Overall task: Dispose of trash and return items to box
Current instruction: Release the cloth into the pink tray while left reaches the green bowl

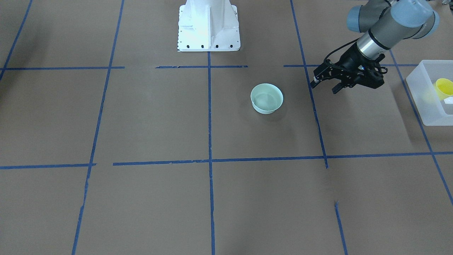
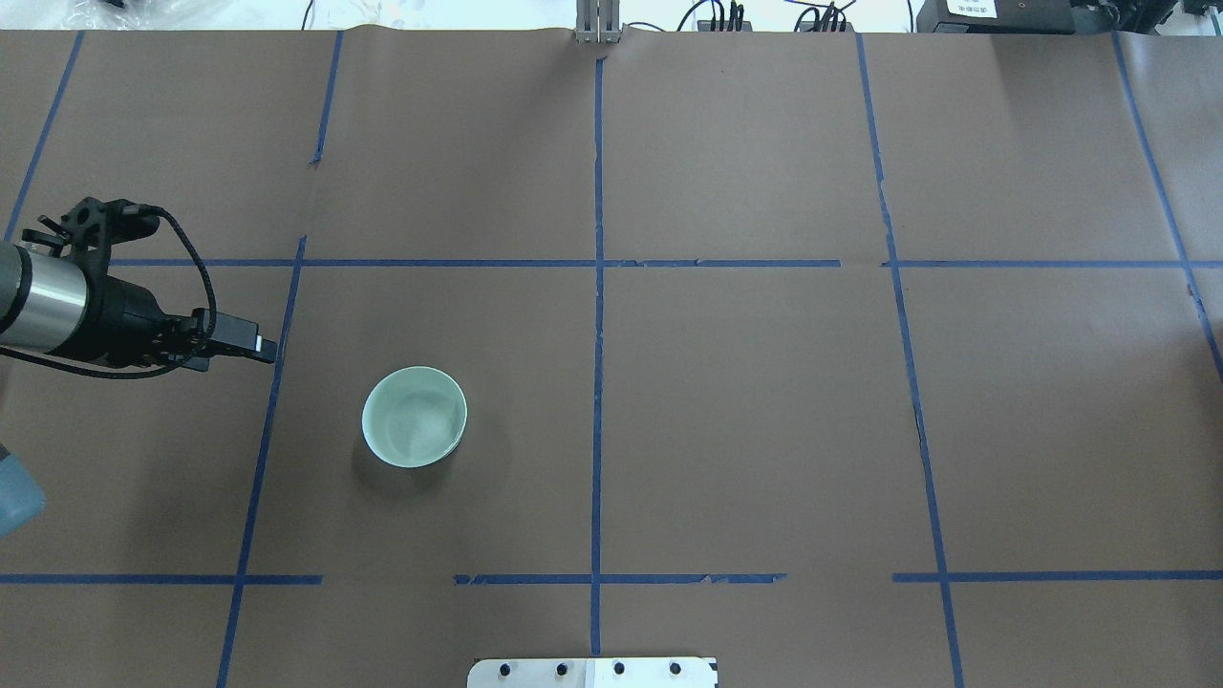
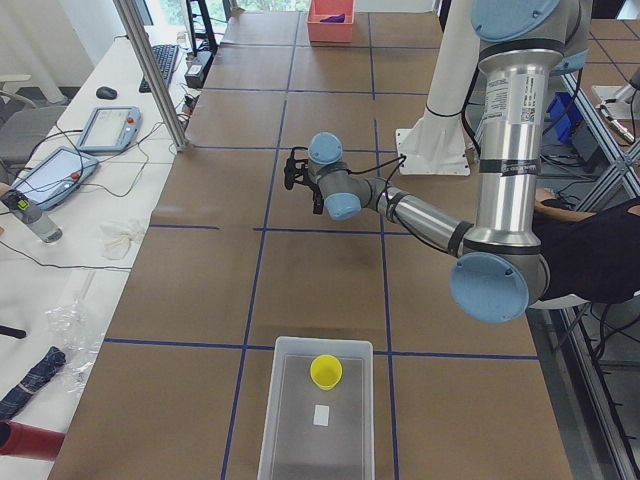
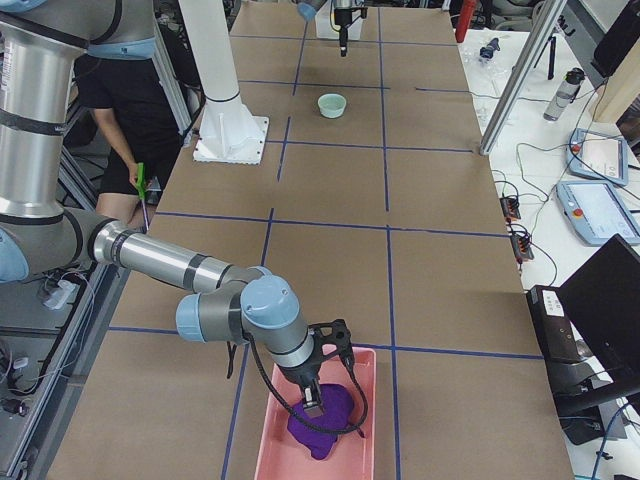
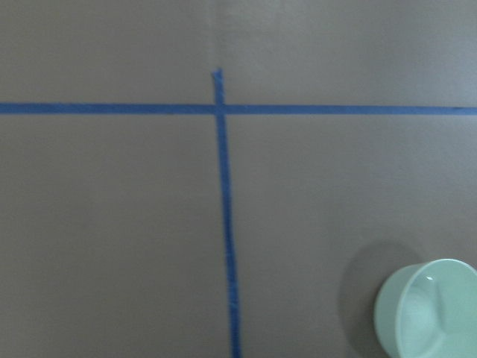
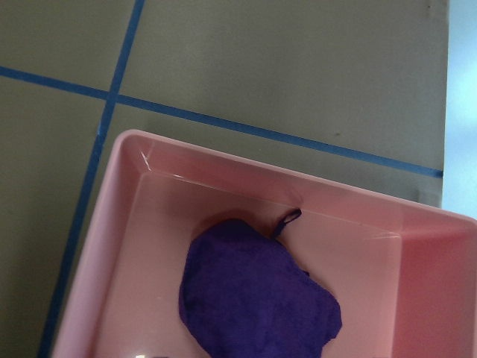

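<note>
The yellow cup [image 1: 444, 86] lies in the frosted-white box [image 1: 421, 106] at the table's end on my left; it also shows in the exterior left view [image 3: 325, 370], next to a small white piece [image 3: 321, 414]. A mint-green bowl [image 1: 267, 98] stands upright and empty on the table [image 2: 415, 417]. My left gripper [image 1: 324, 86] hovers between bowl and box, its fingers apart and empty; the bowl sits at the lower right of its wrist view [image 5: 428, 309]. My right gripper [image 4: 313, 400] hangs over a pink tray [image 4: 270, 440] holding a purple cloth [image 6: 257, 298]; I cannot tell whether it is open or shut.
The white robot base [image 1: 208, 32] stands at the table's middle edge. Blue tape lines [image 2: 597, 287] cross the brown table cover. Operators' desks with tablets and cables [image 4: 595, 190] lie beyond the far side.
</note>
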You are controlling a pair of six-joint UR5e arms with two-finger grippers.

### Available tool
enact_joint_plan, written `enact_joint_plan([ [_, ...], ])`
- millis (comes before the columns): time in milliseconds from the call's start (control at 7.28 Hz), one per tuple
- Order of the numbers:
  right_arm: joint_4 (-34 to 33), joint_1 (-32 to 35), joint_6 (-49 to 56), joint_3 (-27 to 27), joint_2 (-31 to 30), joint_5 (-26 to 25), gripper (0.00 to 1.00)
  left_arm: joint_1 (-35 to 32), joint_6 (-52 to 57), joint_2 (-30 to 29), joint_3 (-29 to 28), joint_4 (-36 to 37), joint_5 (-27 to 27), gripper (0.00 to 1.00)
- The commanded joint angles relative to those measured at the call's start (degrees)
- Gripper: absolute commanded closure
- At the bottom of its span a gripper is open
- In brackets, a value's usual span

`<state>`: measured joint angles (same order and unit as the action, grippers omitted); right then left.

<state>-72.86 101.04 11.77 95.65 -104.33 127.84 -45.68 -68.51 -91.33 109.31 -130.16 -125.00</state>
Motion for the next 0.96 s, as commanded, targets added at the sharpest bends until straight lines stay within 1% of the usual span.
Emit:
enact_joint_plan([
  [0,-16.5,-2.2,-5.4,8.1,3.9,3.6,0.0,6.4,-6.4,-2.9,-1.2,0.5,6.5,0.02],
  [137,-19.2,-6.0,-12.4,12.2,4.5,4.5,0.0,9.4,-9.4,-5.9,-3.4,1.5,9.6,0.04],
  [275,-19.0,-9.5,-16.6,13.0,4.5,4.6,0.0,11.7,-9.8,-8.1,-3.7,5.4,12.4,0.04],
  [412,-18.1,-10.9,-17.2,13.1,4.6,4.6,0.0,13.6,-9.9,-9.3,-3.8,8.0,15.8,0.06],
  [549,-16.5,-11.0,-17.2,13.0,4.5,4.5,0.0,14.5,-10.6,-9.6,-4.5,8.1,16.9,0.08],
  [687,-16.1,-11.0,-16.7,12.6,4.5,4.4,0.0,15.6,-11.3,-9.8,-5.8,8.1,17.0,0.16],
  [824,-16.1,-11.0,-16.2,12.4,4.6,4.4,0.0,16.8,-12.2,-9.9,-6.2,8.1,18.3,0.29],
])
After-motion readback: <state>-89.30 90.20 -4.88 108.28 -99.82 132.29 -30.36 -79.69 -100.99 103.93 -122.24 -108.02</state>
